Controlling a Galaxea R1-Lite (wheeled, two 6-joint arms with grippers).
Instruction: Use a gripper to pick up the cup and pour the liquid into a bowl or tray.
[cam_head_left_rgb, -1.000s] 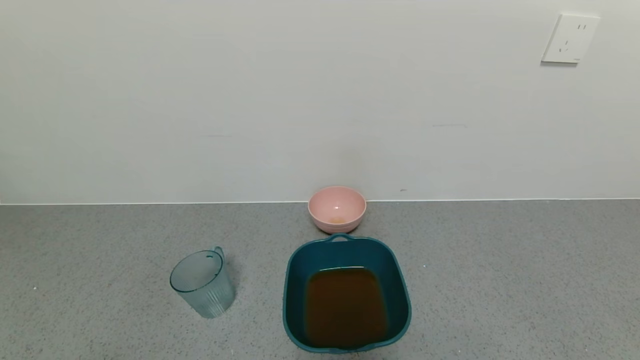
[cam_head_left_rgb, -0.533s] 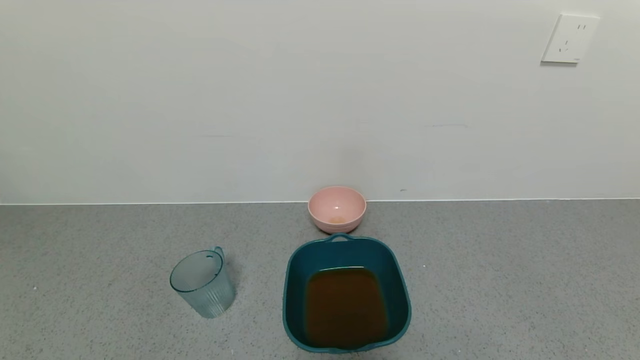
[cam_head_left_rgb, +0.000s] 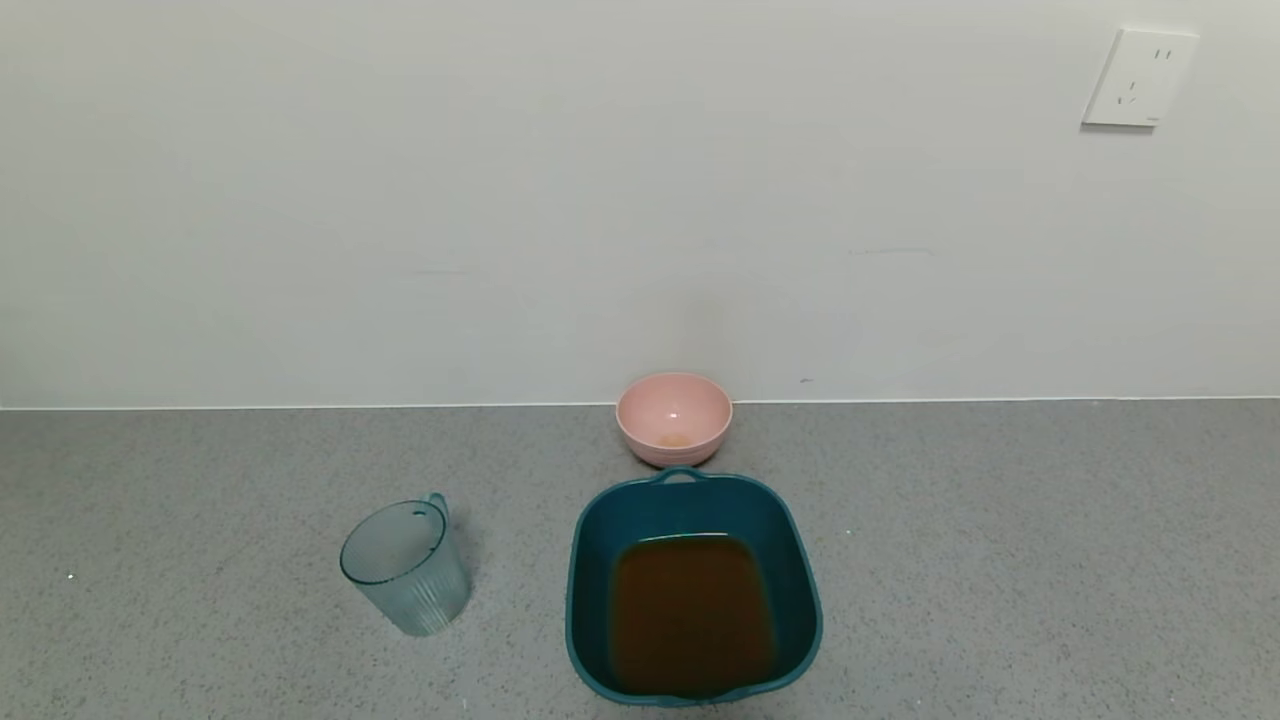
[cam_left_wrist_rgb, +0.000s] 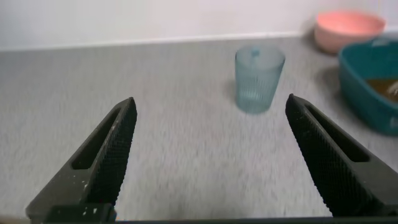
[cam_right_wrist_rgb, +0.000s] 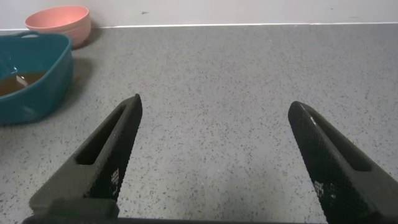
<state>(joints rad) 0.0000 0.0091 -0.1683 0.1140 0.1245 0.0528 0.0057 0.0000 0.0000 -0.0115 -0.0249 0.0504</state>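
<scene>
The pale blue-grey ribbed cup stands upright on the grey counter, left of the dark teal basin, and looks empty. Brown-orange liquid lies in the basin. Neither gripper shows in the head view. In the left wrist view my left gripper is open and empty, with the cup standing some way ahead of it and the basin beside the cup. In the right wrist view my right gripper is open and empty over bare counter, with the basin off to one side.
A small round pink bowl stands against the wall just behind the basin; it also shows in the left wrist view and the right wrist view. A white wall socket is high on the right.
</scene>
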